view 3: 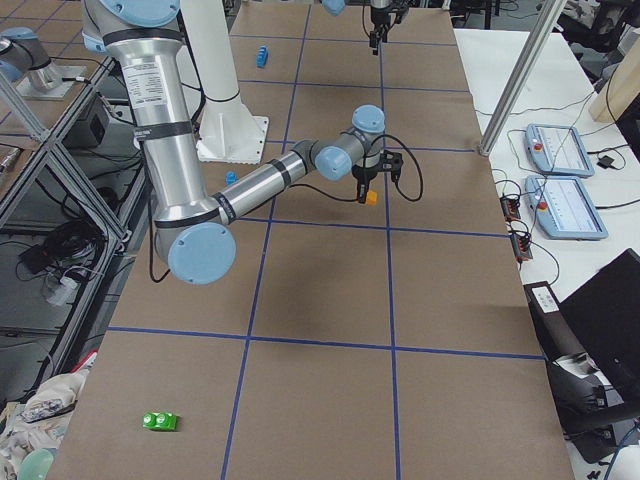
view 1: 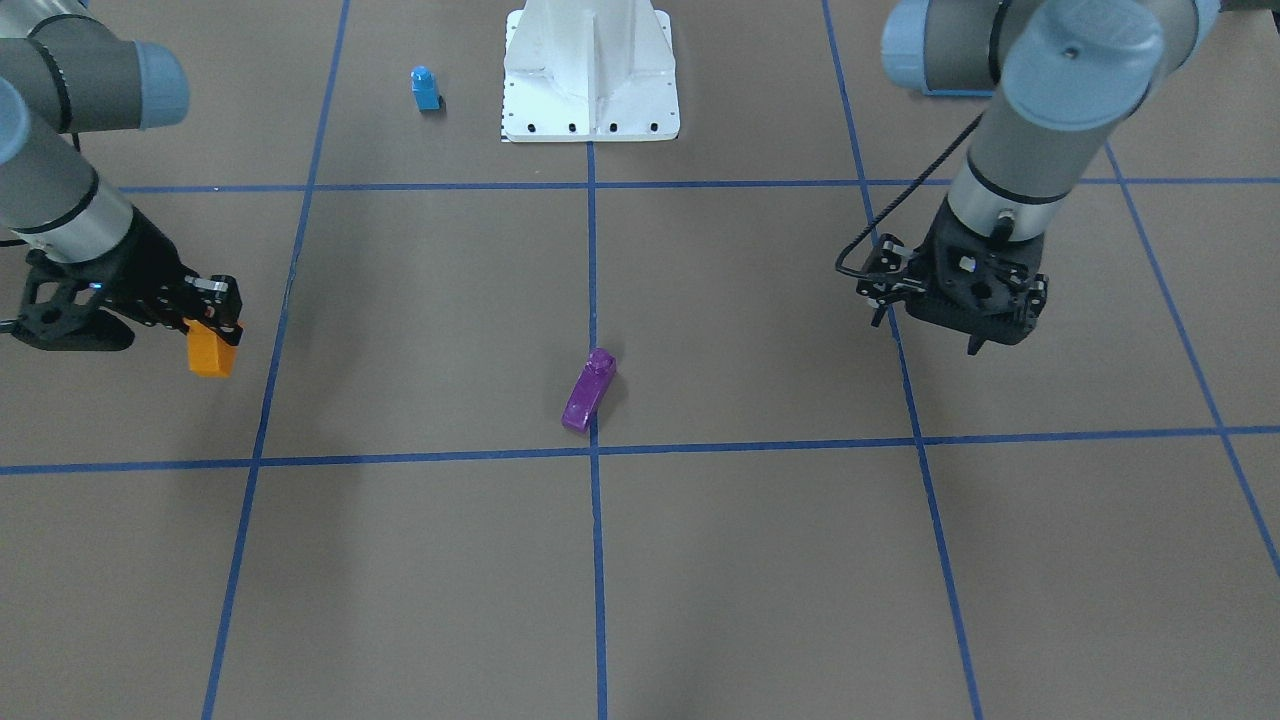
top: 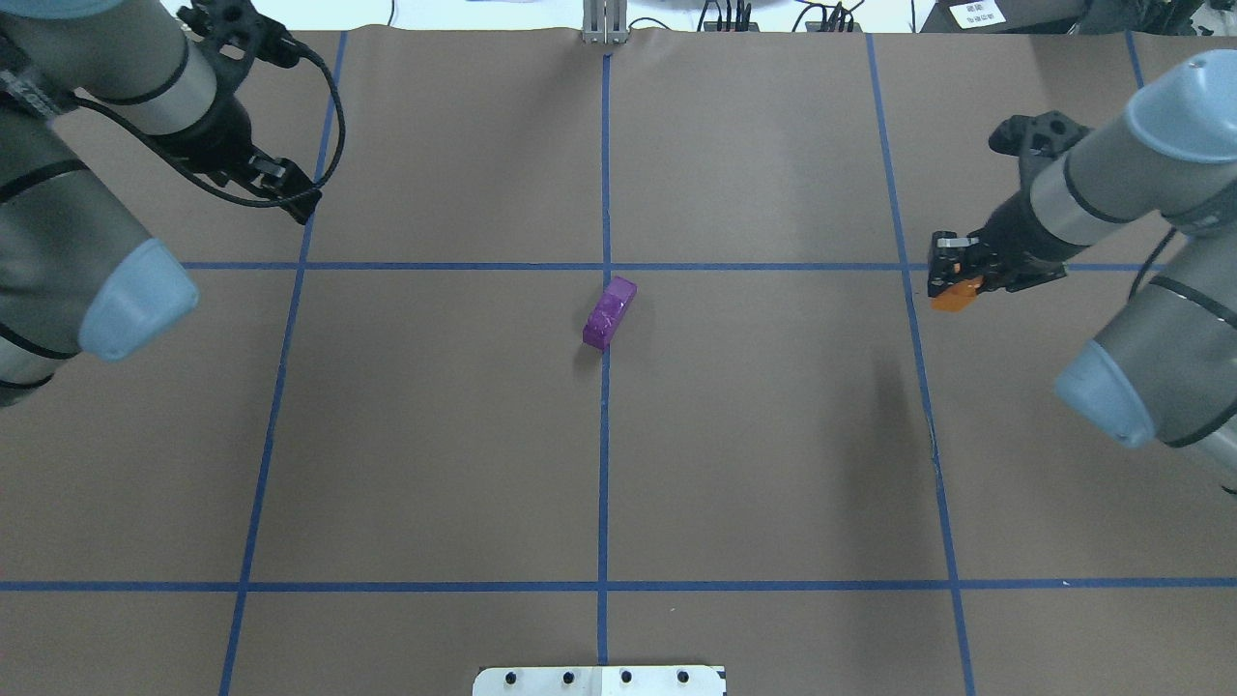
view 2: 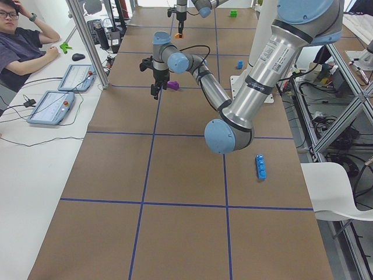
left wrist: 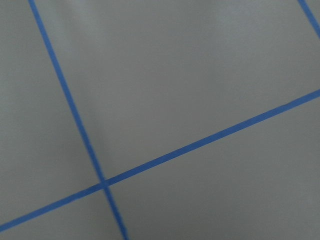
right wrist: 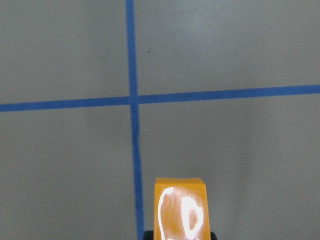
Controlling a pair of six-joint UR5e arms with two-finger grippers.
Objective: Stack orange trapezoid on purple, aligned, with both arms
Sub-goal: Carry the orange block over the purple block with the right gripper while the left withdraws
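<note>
The orange trapezoid [view 1: 210, 352] hangs above the table in my right gripper [view 1: 214, 328], which is shut on it, far out on my right side. It also shows in the overhead view [top: 952, 295] and fills the bottom of the right wrist view [right wrist: 180, 210]. The purple brick [view 1: 588, 390] lies on its side on the centre line of the table [top: 609, 311], well apart from both grippers. My left gripper [view 1: 925, 335] hovers empty above the table on my left [top: 302, 205], and its jaws look open.
The white pedestal base [view 1: 590, 70] stands at my side of the table. A small blue one-stud brick [view 1: 425, 88] sits near it. A long blue brick [view 2: 260, 166] and a green brick [view 3: 160, 421] lie at the table's ends. An operator [view 2: 23, 41] sits at the side.
</note>
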